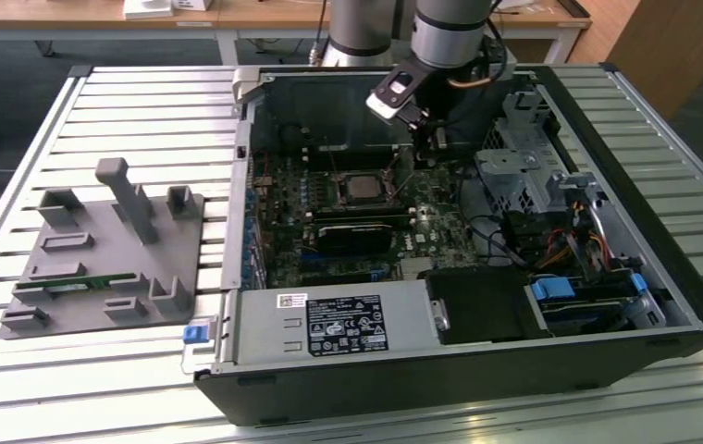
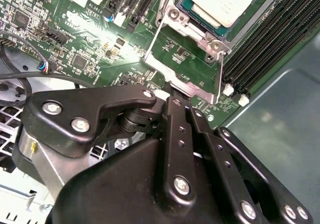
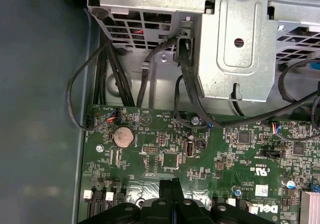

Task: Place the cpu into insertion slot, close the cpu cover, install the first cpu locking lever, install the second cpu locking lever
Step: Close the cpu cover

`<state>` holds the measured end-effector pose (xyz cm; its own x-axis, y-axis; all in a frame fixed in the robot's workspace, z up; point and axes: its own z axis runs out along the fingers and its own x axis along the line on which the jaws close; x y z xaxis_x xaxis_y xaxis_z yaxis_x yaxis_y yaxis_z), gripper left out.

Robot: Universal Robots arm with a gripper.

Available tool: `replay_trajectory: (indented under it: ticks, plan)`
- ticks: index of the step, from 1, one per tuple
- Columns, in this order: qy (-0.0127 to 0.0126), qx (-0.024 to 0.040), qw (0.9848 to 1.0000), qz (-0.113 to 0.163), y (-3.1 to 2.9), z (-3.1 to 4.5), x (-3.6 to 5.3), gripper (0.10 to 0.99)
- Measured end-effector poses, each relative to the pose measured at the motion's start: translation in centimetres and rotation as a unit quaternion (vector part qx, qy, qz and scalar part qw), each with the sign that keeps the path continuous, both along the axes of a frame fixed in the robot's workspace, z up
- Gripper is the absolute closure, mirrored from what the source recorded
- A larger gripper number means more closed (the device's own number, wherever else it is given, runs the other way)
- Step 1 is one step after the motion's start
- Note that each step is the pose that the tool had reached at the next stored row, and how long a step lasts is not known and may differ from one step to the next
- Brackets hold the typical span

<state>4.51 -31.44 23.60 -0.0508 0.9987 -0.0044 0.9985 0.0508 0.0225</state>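
Note:
The cpu (image 2: pixel 227 2), a pale silvery square, lies in the insertion slot (image 1: pixel 362 188) on the green board. The cpu cover (image 2: pixel 182 77), a thin silver frame, stands swung open off the slot, its free edge pointing at my gripper. A thin silver lever rod (image 2: pixel 152 39) stands up at one side of the slot and another (image 2: pixel 221 74) at the opposite side. My gripper (image 2: pixel 167 95) is shut, its black fingertips right at the cover's free edge; whether they touch it I cannot tell. In the exterior view the gripper (image 1: pixel 437 141) hangs inside the case, behind the slot and toward that view's right. In the first wrist view the fingers (image 3: pixel 172 186) are pressed together above the board.
A metal drive cage (image 1: pixel 518 176) with black cables (image 3: pixel 185 74) stands close by the gripper, toward the exterior view's right. Black memory slots (image 2: pixel 270 44) flank the socket. A long black module (image 1: pixel 354 236) lies in front of it. A grey fixture plate (image 1: pixel 104 254) sits outside the case.

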Motion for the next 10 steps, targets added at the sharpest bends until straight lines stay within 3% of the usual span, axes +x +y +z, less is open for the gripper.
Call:
replay_trajectory:
  ticks: [10]
  plan:
    - [0.0, 0.0, 1.0, 0.0, 0.0, -0.02, -0.36, 0.98]
